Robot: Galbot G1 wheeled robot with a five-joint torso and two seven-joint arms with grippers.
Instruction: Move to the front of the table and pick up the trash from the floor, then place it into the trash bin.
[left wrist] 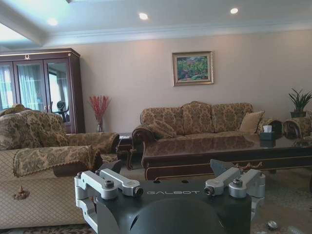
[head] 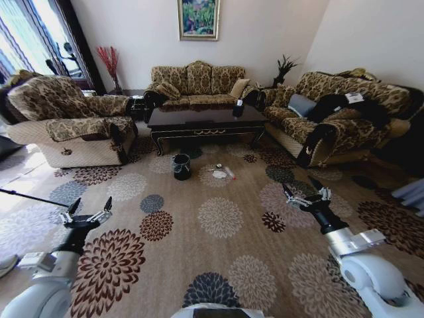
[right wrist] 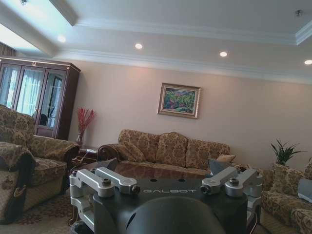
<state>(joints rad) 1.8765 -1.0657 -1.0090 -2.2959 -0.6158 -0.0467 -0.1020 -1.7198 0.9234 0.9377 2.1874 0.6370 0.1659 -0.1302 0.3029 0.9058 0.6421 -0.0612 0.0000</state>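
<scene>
Above the floor point(head: 218, 218), left hand point(head: 89, 209) and right hand point(head: 306, 189) hover spread, empty.

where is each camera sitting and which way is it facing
Head view: high on the robot, looking forward and down over the floor to the table, trash bin and trash; both arms show, left gripper, right gripper, jaws open.
Left wrist view: low, level, facing the table; left gripper in front.
Right wrist view: low, tilted up; right gripper in front.
Shared: every view has the sofa and painting.
</scene>
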